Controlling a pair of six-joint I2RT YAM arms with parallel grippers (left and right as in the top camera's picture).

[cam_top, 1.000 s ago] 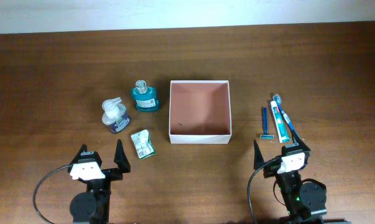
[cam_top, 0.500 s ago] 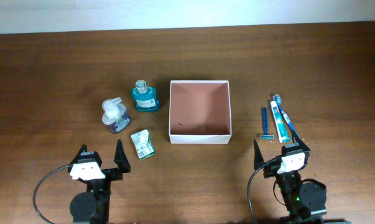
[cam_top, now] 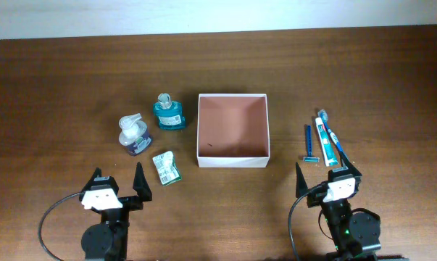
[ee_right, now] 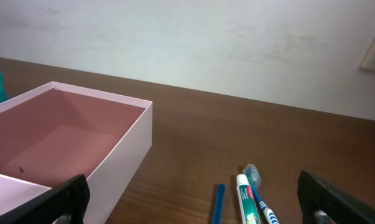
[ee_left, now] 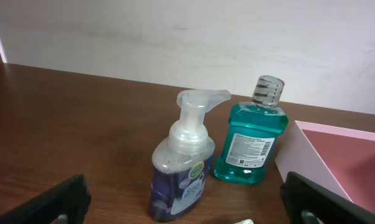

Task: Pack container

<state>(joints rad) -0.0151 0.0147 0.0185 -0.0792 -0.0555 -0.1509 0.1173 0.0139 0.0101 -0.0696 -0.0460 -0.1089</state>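
Observation:
The container (cam_top: pixel 232 161), a square white-walled box with a pinkish-brown inside, sits mid-table and holds nothing; it also shows in the left wrist view (ee_left: pixel 311 152) and the right wrist view (ee_right: pixel 134 146). Left of it stand a teal bottle (cam_top: pixel 169 113) (ee_left: pixel 250 140), a purple pump bottle (cam_top: pixel 134 135) (ee_left: pixel 181 168) and a small green packet (cam_top: pixel 167 167). To its right lie a blue razor (cam_top: pixel 308 143) (ee_right: pixel 218 202), a toothpaste tube (cam_top: pixel 324 140) (ee_right: pixel 247 202) and a toothbrush (cam_top: pixel 335 139). My left gripper (cam_top: pixel 120 180) and right gripper (cam_top: pixel 327 174) rest open near the front edge, both with nothing in them.
A white wall (ee_left: pixel 175 37) borders the far edge of the brown wooden table (cam_top: pixel 73 80). Black cables (cam_top: pixel 53 214) loop beside each arm base at the front.

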